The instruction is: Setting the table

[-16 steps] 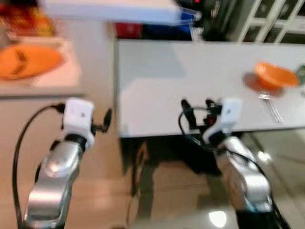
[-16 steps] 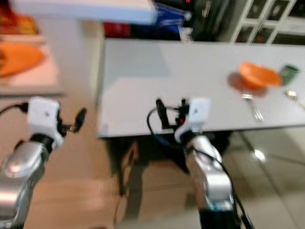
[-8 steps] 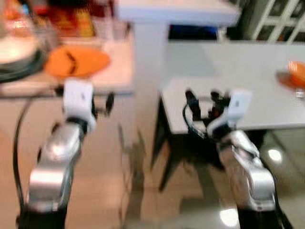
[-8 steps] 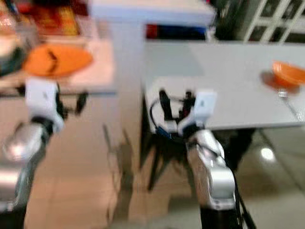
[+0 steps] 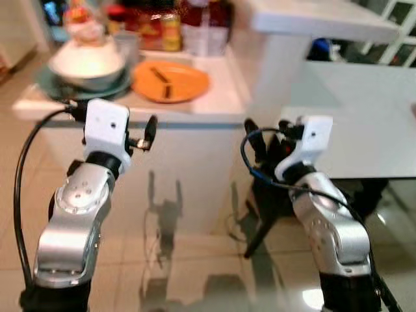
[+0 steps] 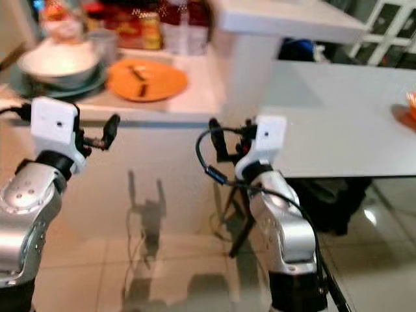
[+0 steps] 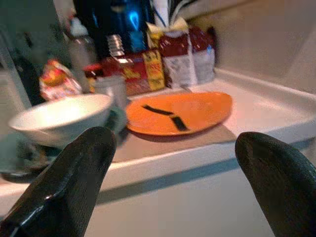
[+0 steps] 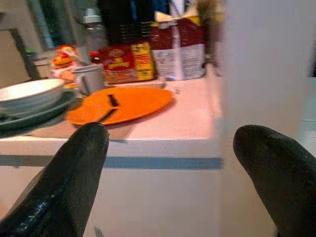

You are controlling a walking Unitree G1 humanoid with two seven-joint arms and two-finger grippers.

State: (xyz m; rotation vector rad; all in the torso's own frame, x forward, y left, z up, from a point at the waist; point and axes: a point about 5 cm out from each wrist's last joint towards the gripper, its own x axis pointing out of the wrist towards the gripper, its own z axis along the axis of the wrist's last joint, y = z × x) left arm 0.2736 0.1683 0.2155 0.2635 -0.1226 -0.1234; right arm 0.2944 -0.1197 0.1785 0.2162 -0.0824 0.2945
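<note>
A: Where was the orange plate [image 5: 170,80]?
B: On the white worktop [image 5: 224,110], two dark strips lying on it. White bowl [image 5: 88,63] just beside it, stacked on a darker plate [image 5: 52,83]. Grey mug [image 8: 90,79] and food packets [image 7: 143,71] behind.
A: Arms?
B: Left gripper [image 7: 168,168] raised short of the worktop edge, fingers apart, holding nothing. Right gripper [image 8: 168,163] same: fingers apart, held nothing, facing the plate.
A: Anything else?
B: Grey table [image 6: 338,117] off to the robot's right.
</note>
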